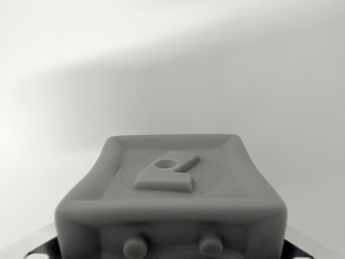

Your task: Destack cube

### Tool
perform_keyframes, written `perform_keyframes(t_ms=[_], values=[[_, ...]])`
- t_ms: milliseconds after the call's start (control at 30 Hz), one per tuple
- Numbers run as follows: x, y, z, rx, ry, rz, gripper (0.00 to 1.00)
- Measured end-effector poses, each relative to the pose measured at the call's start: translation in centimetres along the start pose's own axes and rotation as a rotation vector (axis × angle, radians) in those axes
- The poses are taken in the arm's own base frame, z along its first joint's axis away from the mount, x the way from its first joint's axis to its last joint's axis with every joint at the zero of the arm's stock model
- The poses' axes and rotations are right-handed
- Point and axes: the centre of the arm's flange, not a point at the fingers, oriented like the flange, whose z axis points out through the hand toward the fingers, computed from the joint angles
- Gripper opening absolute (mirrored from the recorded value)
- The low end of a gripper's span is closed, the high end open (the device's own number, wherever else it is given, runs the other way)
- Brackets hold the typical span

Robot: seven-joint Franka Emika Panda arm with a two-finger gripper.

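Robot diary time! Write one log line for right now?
view: wrist | cube: grey, close, centred low, raised mark on top | gripper: fingers partly seen | surface: plain white

Plain grey cube [171, 194] with raised relief figure, against white surface [172, 65]

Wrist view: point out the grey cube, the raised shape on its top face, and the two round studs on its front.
Grey cube [91, 216], wrist view, upper left edge.
Raised shape [167, 174], wrist view, its middle.
Round studs [135, 247], wrist view, left stud.

A plain white surface [172, 65] crossed by a soft shadow.
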Motion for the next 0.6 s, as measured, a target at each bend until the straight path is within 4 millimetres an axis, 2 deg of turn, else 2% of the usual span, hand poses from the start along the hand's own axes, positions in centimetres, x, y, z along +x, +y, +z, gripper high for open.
perform_keyframes(t_ms=[600], values=[[0.0,0.0,2.3,0.000,-0.001,0.000,0.00]])
